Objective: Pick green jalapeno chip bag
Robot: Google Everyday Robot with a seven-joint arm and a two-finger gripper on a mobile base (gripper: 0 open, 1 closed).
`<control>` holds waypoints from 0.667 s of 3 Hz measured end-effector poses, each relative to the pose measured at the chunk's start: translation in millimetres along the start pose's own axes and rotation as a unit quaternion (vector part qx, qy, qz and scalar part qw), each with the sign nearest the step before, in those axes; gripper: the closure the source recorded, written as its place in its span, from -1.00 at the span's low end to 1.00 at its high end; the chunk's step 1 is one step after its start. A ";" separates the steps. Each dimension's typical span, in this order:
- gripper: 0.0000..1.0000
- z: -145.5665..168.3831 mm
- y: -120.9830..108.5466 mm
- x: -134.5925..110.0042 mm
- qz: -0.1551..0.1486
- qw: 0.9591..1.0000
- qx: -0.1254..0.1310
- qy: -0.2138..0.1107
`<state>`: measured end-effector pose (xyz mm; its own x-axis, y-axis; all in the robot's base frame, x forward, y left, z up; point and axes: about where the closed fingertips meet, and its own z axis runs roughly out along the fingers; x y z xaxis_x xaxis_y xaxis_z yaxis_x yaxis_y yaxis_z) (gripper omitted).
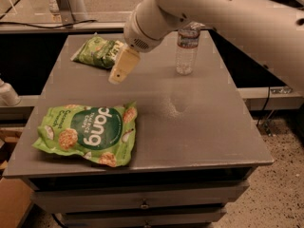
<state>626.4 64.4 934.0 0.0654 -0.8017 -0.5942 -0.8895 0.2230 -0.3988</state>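
The small glossy green jalapeno chip bag (97, 52) lies at the far left of the grey table (199, 127), its right end partly hidden by my gripper. My gripper (121, 69) hangs from the white arm just right of and in front of that bag, above the tabletop, holding nothing that I can see. It shows as one cream-coloured finger piece pointing down-left. The larger flat green "dang" bag (89, 134) lies at the near left of the table.
A clear plastic water bottle (186, 49) stands upright at the far middle of the table, right of the gripper. The white arm spans the upper right. A dark gap runs behind the table. A white bottle (7, 93) stands at the left edge.
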 end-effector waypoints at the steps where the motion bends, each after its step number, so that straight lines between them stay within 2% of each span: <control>1: -1.00 37.7 -18.2 -1.1 0.018 1.000 0.016 0.003; 2: -1.00 72.0 -26.7 -3.5 0.046 0.999 0.024 0.006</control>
<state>682.5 101.2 896.4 -0.0216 -0.7833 -0.6212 -0.8685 0.3226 -0.3765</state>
